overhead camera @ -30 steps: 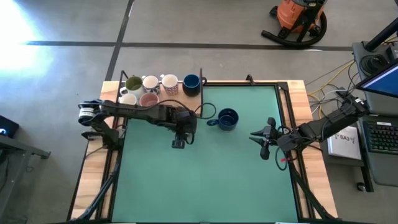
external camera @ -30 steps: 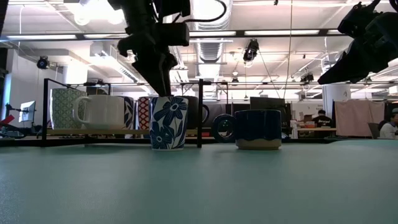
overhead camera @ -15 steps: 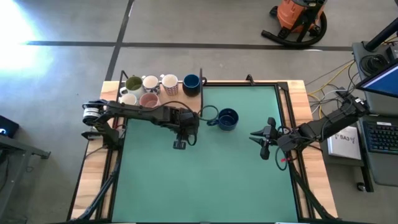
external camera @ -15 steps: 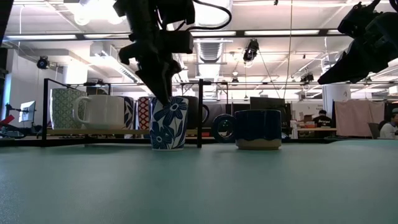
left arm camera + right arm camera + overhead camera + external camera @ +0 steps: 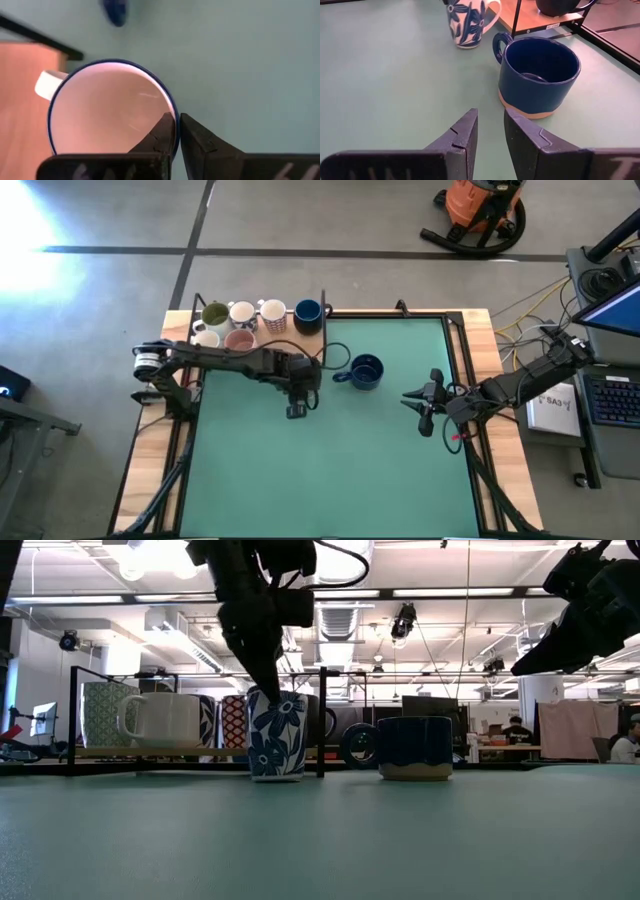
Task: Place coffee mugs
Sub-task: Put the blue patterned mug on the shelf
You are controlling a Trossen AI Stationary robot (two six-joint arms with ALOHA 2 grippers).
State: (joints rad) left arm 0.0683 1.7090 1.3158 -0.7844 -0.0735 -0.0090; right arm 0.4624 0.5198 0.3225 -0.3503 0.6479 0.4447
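A white mug with blue flowers (image 5: 277, 735) stands upright on the green mat, left of a navy mug (image 5: 414, 747) that rests on its base. My left gripper (image 5: 177, 122) is above the flowered mug and shut on its rim. In the high view the left gripper (image 5: 297, 395) hides this mug. The navy mug (image 5: 365, 371) is to its right. My right gripper (image 5: 425, 415) is open and empty above the mat's right part, pointing toward the navy mug (image 5: 539, 75). Several more mugs (image 5: 240, 325) stand on the rack at the far left. My left gripper pinches the flowered mug's rim (image 5: 172, 107), on the side opposite its handle (image 5: 47, 82), with one finger inside the mug and one outside. The fingers come from above, pointing down. The mug is upright with its base at mat level; whether it touches the mat, I cannot tell.
A black wire rack (image 5: 324, 310) on a wooden shelf at the far left corner holds several mugs, one of them navy (image 5: 308, 311). Black frame rails run along the mat's edges (image 5: 462, 350). The near half of the mat (image 5: 330, 480) is bare.
My left gripper has gone a little toward the table's right edge with the flowered mug. The mug tipped briefly, stands upright again, and has turned a little, showing a different part of its pattern to the low view.
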